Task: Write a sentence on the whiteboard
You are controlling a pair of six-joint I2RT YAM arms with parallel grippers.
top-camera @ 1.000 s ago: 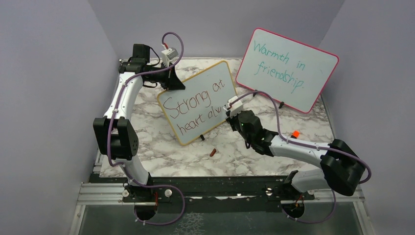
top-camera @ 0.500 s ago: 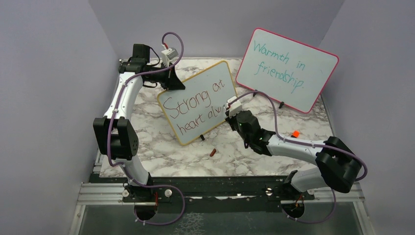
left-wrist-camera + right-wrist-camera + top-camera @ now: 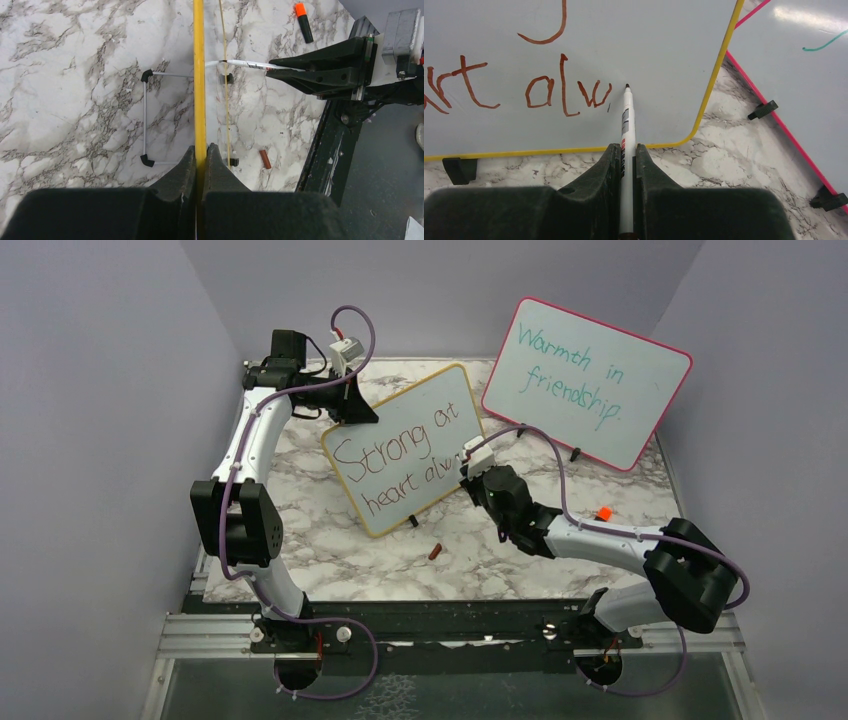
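Right wrist view shows the right gripper (image 3: 626, 150) pinching a white marker (image 3: 626, 117), its tip at the whiteboard (image 3: 659, 45) just right of the last letter of the sentence (image 3: 544, 95), which reads "Strong at heart alw"; the left gripper (image 3: 200, 152) is clamped on the whiteboard's upper-left yellow edge; the whiteboard stands tilted on the marble table (image 3: 320, 560), with a pink-framed board (image 3: 655, 375) behind its right side.

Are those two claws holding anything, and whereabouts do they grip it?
The left gripper pinches the whiteboard by its yellow frame edge; the right gripper clamps a marker by its barrel, tip sticking out.
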